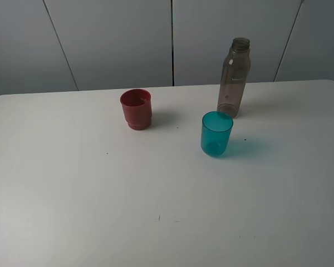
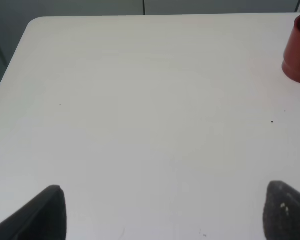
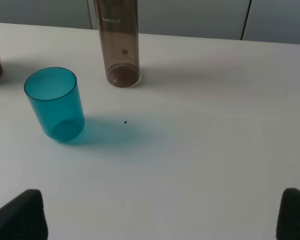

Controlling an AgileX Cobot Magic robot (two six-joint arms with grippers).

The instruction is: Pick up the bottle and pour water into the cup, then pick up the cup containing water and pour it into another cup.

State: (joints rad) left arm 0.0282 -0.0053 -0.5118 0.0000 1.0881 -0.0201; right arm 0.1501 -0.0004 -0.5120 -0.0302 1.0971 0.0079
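Note:
The smoky grey-brown bottle (image 1: pixel 234 77) stands upright at the back right of the white table (image 1: pixel 100 200); its lower part shows in the right wrist view (image 3: pixel 121 42). The teal cup (image 1: pixel 216 133) stands upright just in front of it and also shows in the right wrist view (image 3: pixel 55 103). The red cup (image 1: pixel 136 109) stands upright to the left; its edge shows in the left wrist view (image 2: pixel 299 48). No gripper shows in the exterior high view. My left gripper (image 2: pixel 165 212) is open over bare table. My right gripper (image 3: pixel 162 215) is open, well short of the teal cup and bottle.
A grey panelled wall (image 1: pixel 172 39) runs behind the table's back edge. The table's back left corner (image 2: pixel 32 22) shows in the left wrist view. A few small dark specks (image 1: pixel 245 139) dot the tabletop.

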